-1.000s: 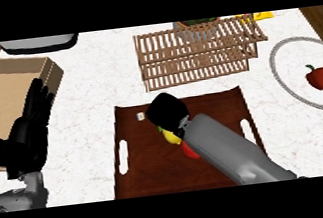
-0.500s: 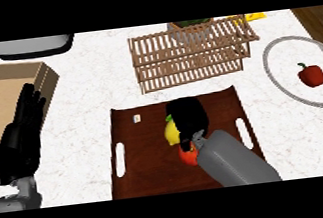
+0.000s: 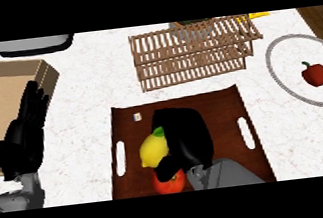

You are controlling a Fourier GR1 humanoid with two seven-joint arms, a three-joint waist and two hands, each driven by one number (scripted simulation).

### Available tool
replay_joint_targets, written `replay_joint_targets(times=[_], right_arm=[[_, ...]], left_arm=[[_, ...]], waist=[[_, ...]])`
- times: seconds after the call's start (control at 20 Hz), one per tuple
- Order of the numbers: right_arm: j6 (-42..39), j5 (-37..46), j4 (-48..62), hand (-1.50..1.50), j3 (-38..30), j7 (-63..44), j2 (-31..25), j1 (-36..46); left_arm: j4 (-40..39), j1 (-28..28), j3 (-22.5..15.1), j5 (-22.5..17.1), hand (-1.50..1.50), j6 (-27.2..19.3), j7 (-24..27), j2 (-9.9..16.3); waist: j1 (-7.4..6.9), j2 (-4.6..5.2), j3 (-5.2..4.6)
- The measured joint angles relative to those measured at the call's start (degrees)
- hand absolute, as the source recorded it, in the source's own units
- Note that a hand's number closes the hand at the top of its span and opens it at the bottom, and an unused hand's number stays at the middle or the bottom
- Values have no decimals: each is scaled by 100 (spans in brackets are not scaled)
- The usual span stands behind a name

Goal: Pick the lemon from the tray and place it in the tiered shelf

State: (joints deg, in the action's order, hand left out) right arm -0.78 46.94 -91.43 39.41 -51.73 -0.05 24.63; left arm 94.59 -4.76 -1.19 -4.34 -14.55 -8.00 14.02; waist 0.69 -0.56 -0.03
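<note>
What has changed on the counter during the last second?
The right hand drew back and up off the tray and now holds the lemon, which shows more fully. The left hand stayed open at the left; the tiered shelf and the pepper's plate kept their places.

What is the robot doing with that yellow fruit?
The robot's right hand is above the brown tray, lifting the lemon, which is next to a red fruit. The wooden tiered shelf behind has no lemon yet. The left hand rests open at the left.
</note>
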Motion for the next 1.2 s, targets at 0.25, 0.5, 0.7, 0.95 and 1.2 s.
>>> replay_joint_targets(times=[0.25,0.5,0.7,0.95,1.2], right_arm=[[160,249,-1174,150,-250,-836,-17,448],[-173,794,-1913,150,-619,-1196,-48,767],[-472,864,-2080,150,-1100,-1242,-49,1075],[-588,920,-1825,150,-1803,-1009,-68,1292],[-426,881,-1268,150,-2498,-592,-145,1384]], left_arm=[[43,70,6,-11,0,58,5,2],[22,70,83,-41,0,112,9,9],[85,78,37,15,0,126,9,-47],[56,66,109,17,0,234,14,-28],[-28,-54,179,33,0,289,1,-66]], waist=[[-15,-2,-1],[-13,10,-2],[-43,26,-1],[-67,45,1],[-86,56,3]])
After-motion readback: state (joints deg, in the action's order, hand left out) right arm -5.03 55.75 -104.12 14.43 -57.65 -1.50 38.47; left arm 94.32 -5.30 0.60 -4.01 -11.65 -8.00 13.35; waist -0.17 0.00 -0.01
